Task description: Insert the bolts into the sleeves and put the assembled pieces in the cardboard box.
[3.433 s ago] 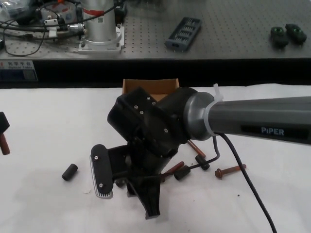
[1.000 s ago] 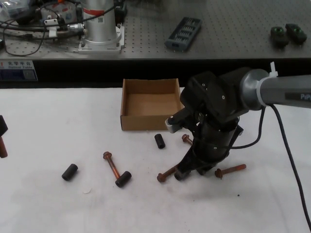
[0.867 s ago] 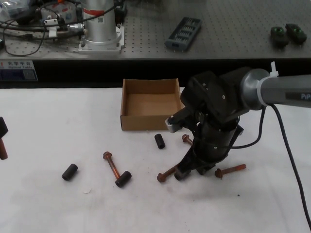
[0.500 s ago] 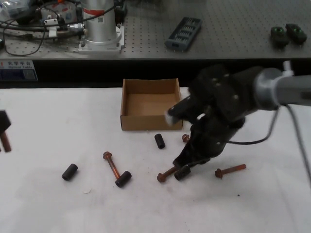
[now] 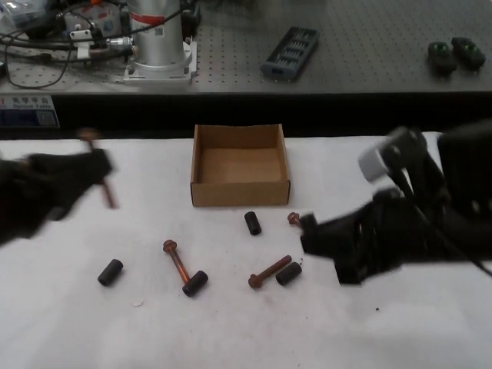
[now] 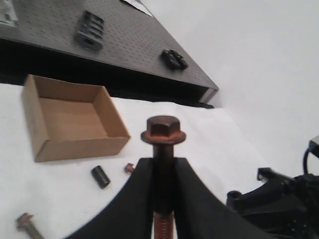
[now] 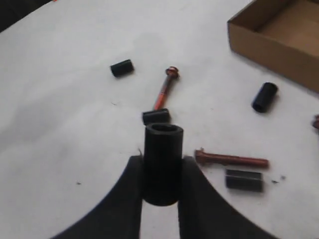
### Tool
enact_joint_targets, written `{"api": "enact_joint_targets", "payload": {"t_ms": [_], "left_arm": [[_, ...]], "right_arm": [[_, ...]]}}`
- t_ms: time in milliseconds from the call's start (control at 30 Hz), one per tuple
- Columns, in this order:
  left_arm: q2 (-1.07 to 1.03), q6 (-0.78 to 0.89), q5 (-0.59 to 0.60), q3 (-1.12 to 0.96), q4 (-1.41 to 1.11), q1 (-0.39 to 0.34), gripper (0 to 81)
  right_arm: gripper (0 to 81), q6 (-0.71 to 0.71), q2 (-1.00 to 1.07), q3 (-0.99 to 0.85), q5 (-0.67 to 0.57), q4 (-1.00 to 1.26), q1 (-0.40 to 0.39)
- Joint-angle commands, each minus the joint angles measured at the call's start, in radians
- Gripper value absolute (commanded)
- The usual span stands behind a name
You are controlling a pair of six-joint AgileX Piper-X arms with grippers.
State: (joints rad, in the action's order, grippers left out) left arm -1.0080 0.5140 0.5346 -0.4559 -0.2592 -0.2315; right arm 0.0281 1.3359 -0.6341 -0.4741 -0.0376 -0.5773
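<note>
Two parts are sitting in my jaws: the left jaws are clamping a bolt (image 6: 163,130) by its shank, head poking clear, and the right jaws are pinching a sleeve (image 7: 163,149). I am seeing the cardboard box (image 5: 240,194) resting on the table (image 5: 154,330), loose bolts (image 5: 269,271) and sleeves (image 5: 252,223) lying just before it.

The open cardboard box (image 5: 240,194) sits by the far edge of the tabletop (image 5: 154,330). Copper bolts (image 5: 270,271) and black sleeves (image 5: 111,272) lie loose nearer.
</note>
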Motion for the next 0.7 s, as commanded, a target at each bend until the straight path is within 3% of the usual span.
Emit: {"api": "enact_joint_targets", "payload": {"t_ms": [0, 167, 333, 667], "left_arm": [[-0.061, 0.026, -0.005, -0.008, -0.122, -0.092, 0.6], [-0.149, -0.006, -0.138, -0.01, -0.184, -0.224, 0.6], [-0.238, -0.009, -0.134, -0.043, -0.225, -0.294, 0.6], [-0.291, -0.069, -0.134, -0.122, -0.324, -0.322, 0.6]], "right_arm": [[1.3, -0.143, -0.007, 0.108, -0.174, 0.209, 0.009], [1.3, -0.2, -0.006, 0.18, -0.29, 0.367, 0.007], [1.3, -0.196, -0.006, 0.204, -0.38, 0.453, 0.007], [1.3, -0.192, -0.006, 0.213, -0.442, 0.499, 0.007]]}}
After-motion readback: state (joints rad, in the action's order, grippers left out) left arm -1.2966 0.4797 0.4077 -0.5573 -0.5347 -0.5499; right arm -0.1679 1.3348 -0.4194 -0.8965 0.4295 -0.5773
